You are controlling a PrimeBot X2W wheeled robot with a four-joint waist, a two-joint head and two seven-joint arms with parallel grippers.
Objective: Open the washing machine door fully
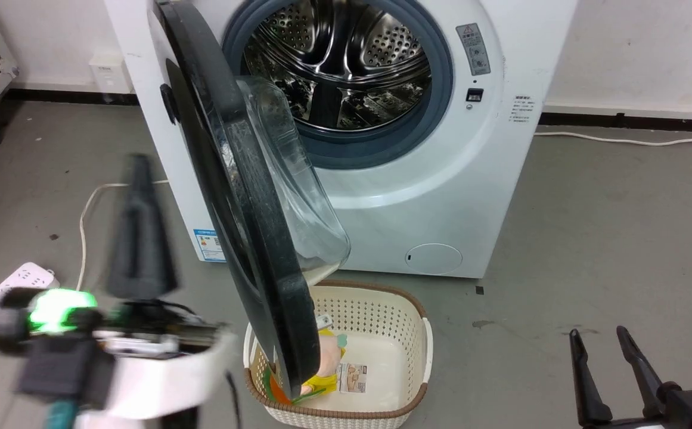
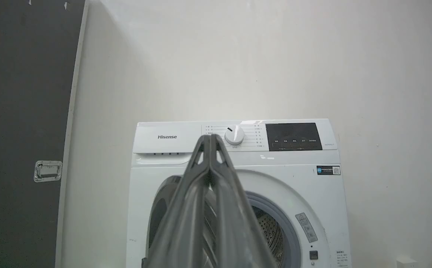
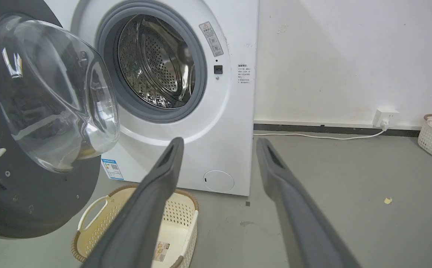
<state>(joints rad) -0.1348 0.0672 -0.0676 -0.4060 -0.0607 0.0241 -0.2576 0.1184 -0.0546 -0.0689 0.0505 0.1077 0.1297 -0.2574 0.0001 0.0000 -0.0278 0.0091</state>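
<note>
Grippers near: left gripper (image 1: pixel 140 167), fingers together, sits left of the door (image 1: pixel 250 196), off its black outer face, not touching; right gripper (image 1: pixel 598 333), fingers apart, idles near right. Door juts about square to the washer (image 1: pixel 453 179), above the basket (image 1: pixel 399 298). Best push its near rim leftward, slowly. Left floor looks open beyond 1 power strip (image 1: pixel 0 298) and cable (image 1: pixel 85 220).

The left gripper (image 2: pixel 210 138) has 2 long matt grey fingers with small triangular openings near the tips. Behind them sit a black block (image 1: pixel 62 369), a glowing green light (image 1: pixel 59 310) and a rounded white forearm shell (image 1: pixel 167 381). The right gripper (image 3: pixel 219 143) has 2 dark fingers, each slotted near its tip.
</note>
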